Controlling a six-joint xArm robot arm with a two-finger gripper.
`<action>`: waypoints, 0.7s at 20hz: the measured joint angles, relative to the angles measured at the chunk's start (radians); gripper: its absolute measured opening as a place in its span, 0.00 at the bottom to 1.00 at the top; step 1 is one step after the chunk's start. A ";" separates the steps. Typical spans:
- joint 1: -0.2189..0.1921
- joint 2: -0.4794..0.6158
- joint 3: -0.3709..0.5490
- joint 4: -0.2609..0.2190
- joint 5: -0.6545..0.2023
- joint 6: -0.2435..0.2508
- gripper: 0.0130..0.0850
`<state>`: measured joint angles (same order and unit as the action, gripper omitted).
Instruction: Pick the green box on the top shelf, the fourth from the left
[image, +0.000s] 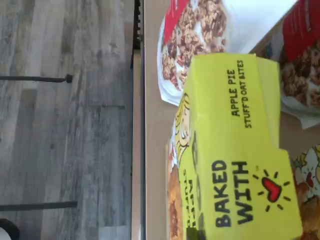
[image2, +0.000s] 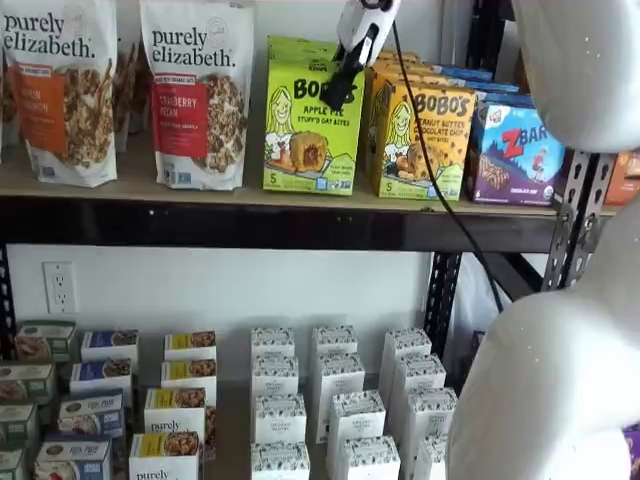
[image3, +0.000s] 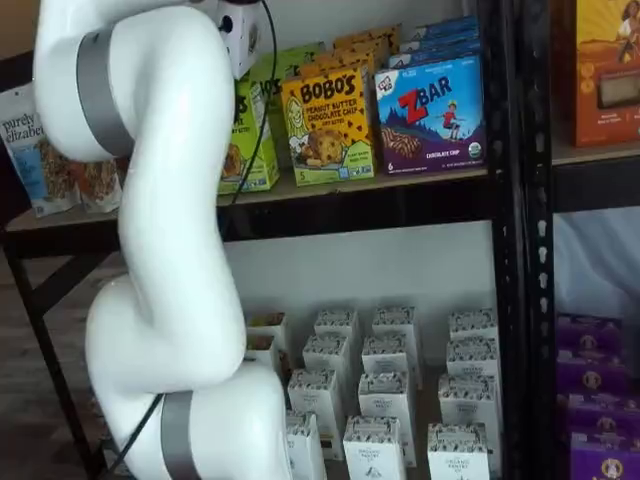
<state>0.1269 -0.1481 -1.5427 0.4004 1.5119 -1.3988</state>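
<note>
Lime-green box (image2: 312, 130), "Apple Pie" print, upright; pincer (image2: 340, 88) clamped on its top.

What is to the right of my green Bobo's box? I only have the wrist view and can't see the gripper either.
Observer: A yellow-orange Bobo's chocolate chip carton stands right beside the green box on the top shelf.
Operator: And the gripper?
Observer: The gripper reaches down from above; its black fingers are closed on the green box's top right corner.
Operator: Anything past the chocolate chip carton?
Observer: A blue ZBar box.
</note>
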 joint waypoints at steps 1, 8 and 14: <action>-0.001 -0.003 -0.002 0.001 0.007 0.001 0.17; -0.010 -0.040 0.004 0.012 0.051 0.006 0.17; -0.017 -0.098 0.042 0.021 0.085 0.008 0.17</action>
<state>0.1098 -0.2464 -1.5011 0.4211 1.5966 -1.3906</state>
